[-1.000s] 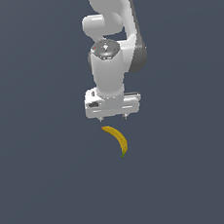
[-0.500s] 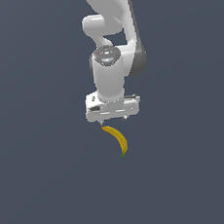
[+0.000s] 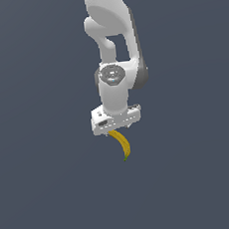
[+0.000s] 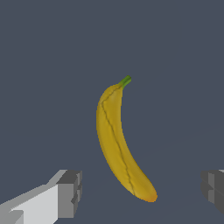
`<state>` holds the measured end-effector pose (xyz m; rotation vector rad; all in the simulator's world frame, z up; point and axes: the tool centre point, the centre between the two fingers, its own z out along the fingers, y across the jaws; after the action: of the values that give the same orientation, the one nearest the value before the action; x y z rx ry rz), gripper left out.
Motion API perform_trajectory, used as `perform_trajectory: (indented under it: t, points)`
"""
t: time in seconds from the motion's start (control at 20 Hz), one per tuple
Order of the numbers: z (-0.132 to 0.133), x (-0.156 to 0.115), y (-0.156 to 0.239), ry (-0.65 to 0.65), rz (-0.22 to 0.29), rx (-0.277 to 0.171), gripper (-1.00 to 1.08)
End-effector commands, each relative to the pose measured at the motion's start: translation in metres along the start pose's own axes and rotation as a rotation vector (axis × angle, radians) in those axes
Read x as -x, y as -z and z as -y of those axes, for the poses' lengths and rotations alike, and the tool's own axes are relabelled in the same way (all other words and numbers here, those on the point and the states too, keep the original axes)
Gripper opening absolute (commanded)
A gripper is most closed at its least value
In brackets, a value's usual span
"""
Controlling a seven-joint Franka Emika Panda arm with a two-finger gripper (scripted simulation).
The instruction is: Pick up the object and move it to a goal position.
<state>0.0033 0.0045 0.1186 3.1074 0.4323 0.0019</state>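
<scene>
A small curved yellow banana (image 3: 122, 144) with a green stem tip lies on the flat dark grey surface. In the exterior view its upper end is hidden behind the white gripper (image 3: 117, 130), which hangs just above it. In the wrist view the whole banana (image 4: 118, 144) shows, with its blunt end between the two fingers. The grey fingertips (image 4: 70, 192) stand far apart, one on each side, touching nothing. The gripper (image 4: 142, 192) is open and empty.
The dark grey surface (image 3: 54, 193) stretches all around with nothing else on it. The white arm (image 3: 114, 46) rises straight above the gripper.
The gripper has come down and turned a little, so it now covers the banana's upper end in the exterior view. The banana has not moved.
</scene>
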Motion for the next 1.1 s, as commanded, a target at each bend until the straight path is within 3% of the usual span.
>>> perform_trajectory:
  t: [0.0,0.45,1.05]
  points:
    - [0.001,-0.001,-0.014,0.059,0.0,0.0,1.0]
    - [0.003,-0.002,-0.045,0.188,0.0,-0.004,1.0]
    - [0.004,-0.002,-0.061,0.203,0.001,-0.005,1.0]
